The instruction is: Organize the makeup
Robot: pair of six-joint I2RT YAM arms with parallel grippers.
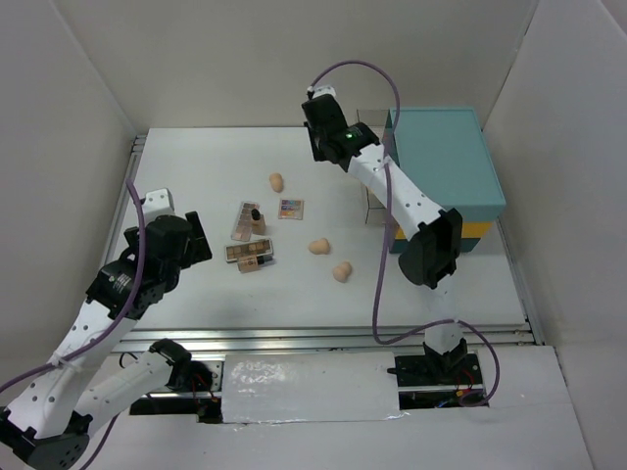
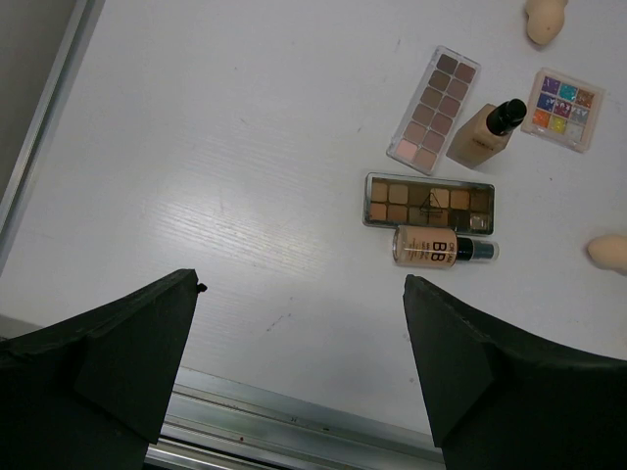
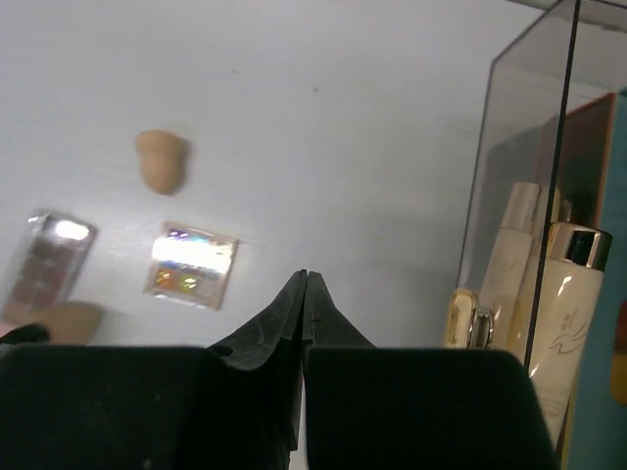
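Note:
The makeup lies loose mid-table: a long pink palette (image 1: 242,220), a black-capped foundation bottle (image 1: 257,219), a small colourful palette (image 1: 290,209), a brown palette (image 1: 248,252), a beige BB tube (image 1: 258,263) and three peach sponges (image 1: 276,182) (image 1: 318,247) (image 1: 341,271). My left gripper (image 1: 193,241) is open and empty, hovering left of the palettes; in its wrist view (image 2: 301,294) the brown palette (image 2: 429,202) and BB tube (image 2: 443,247) lie ahead on the right. My right gripper (image 1: 317,147) is shut and empty, high near the back; its tip (image 3: 306,279) is right of the colourful palette (image 3: 191,264).
A big teal case (image 1: 446,162) stands at the back right. A clear compartment (image 1: 376,211) holding silver-capped cream bottles (image 3: 573,294) is on its left side. Metal rails (image 2: 294,411) run along the table's near edge, and grey walls close in the sides.

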